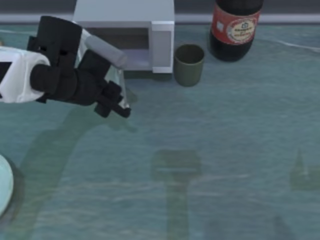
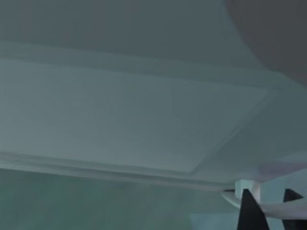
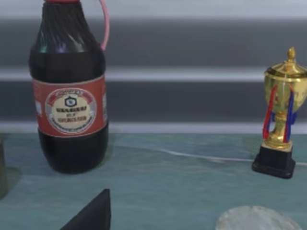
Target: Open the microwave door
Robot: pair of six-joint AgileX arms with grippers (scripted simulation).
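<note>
Here, left claw (image 1: 121,107) clenched on the swung-out microwave door (image 1: 119,80) at its handle edge.

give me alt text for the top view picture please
The left gripper holds the microwave door swung open, showing the white microwave's cavity. A dark green cup and a dark sauce bottle stand to its right on the teal table.

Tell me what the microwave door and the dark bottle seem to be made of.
The microwave door: probably opaque plastic, since its surface looks smooth and light grey.
The dark bottle: looks like glossy glass or plastic, with reflections on its shoulder and a red paper-like label.
</note>
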